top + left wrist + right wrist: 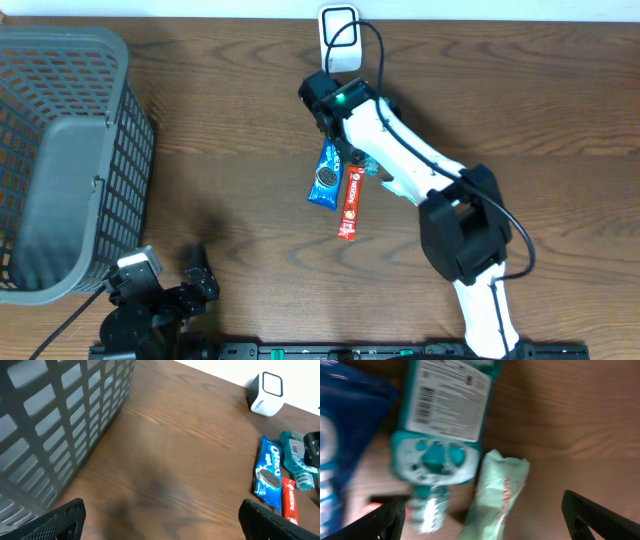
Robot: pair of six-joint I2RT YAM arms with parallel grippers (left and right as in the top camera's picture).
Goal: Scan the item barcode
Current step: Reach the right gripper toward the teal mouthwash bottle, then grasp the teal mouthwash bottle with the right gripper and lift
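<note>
Overhead shows the task barely begun: the scanner (340, 38) stands at the far edge of the table (230, 130), and no item is lifted toward it yet. The right gripper (480, 502) hangs just above a cluster of goods in the middle, jaws spread wide and holding nothing. Directly under it lies a teal package (435, 457), flat, with its barcode label (426, 397) facing up — by my judgement the item to be scanned. Nearly everything remains: close on the package, raise it, carry it to the scanner and turn the label toward the scanner's face.

The left gripper (160, 515) sits near the front edge, likewise wide open and empty, well apart from the goods. Crowding is the difficulty — a pale green packet (500, 492) lies touching or just beside the package, a blue cookie pack (267, 471) lies on its other side, and a red bar (289, 502) lies next to that. A grey basket (70, 38) stands at the left, out of the way.
</note>
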